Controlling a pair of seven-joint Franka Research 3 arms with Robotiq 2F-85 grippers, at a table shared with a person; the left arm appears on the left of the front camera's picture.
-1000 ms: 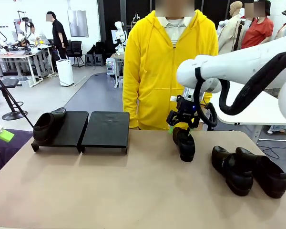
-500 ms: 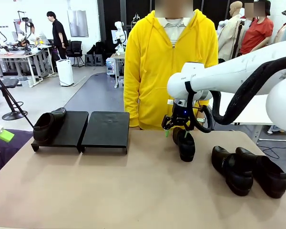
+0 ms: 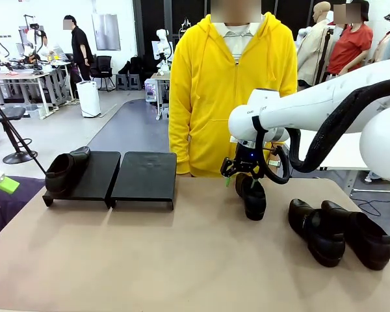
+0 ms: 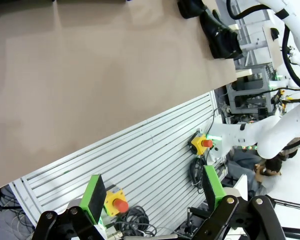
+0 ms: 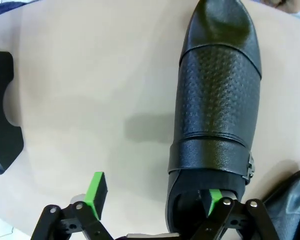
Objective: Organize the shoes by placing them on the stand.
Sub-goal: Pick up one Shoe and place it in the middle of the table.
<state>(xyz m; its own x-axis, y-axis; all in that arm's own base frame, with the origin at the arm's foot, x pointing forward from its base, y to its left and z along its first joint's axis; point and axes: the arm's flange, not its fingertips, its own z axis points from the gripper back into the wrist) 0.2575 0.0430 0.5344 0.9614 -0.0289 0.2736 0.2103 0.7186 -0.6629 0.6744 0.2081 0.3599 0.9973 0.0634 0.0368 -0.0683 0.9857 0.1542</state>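
A: Item: slip-on shoe (image 3: 253, 199), mid-desk (image 3: 149, 260), well apart from the stand (image 3: 145, 177). Step?

B: Pickup. Right gripper (image 3: 241, 173): jaws spread astride the heel wall. Next: pinch, lift. Left gripper (image 4: 155, 192): jaws spread, idle.

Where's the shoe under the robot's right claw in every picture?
Front view: the shoe stands mid-table, under the right gripper.
Left wrist view: maybe the shoe cut by the top edge; cannot tell.
Right wrist view: right of centre, one finger inside its opening.
Shared landmark: the tan table.
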